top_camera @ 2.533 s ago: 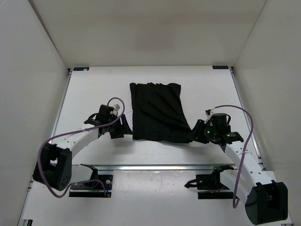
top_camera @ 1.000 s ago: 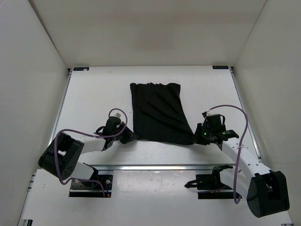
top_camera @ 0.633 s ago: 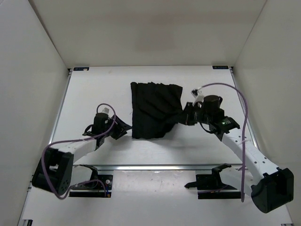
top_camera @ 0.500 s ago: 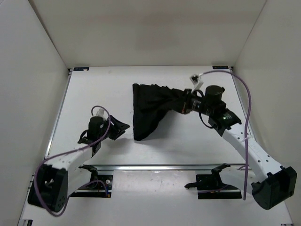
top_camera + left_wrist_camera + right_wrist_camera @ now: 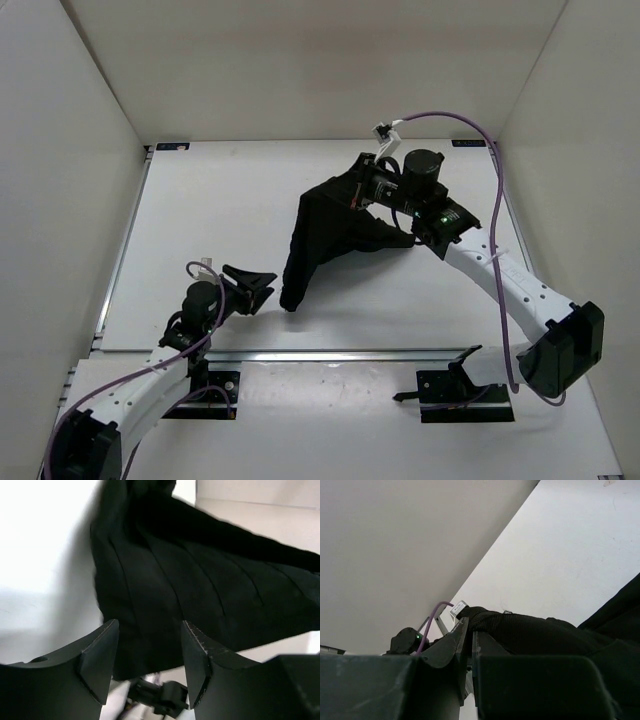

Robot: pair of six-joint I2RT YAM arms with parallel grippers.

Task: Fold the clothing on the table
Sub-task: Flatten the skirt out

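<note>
Because the right gripper (image 5: pixel 364 192) pinches only one corner of the clothing (image 5: pixel 330 228), which hangs over the tabletop (image 5: pixel 200 215) with its near hem dragging, and the left gripper (image 5: pixel 262 283) gapes empty nearby, the fabric may slip or bunch crookedly.

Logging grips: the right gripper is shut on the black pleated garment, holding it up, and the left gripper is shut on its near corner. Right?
No: the left gripper is open and holds nothing, as the left wrist view shows. The right gripper is shut on the black pleated garment, holding it up.
</note>
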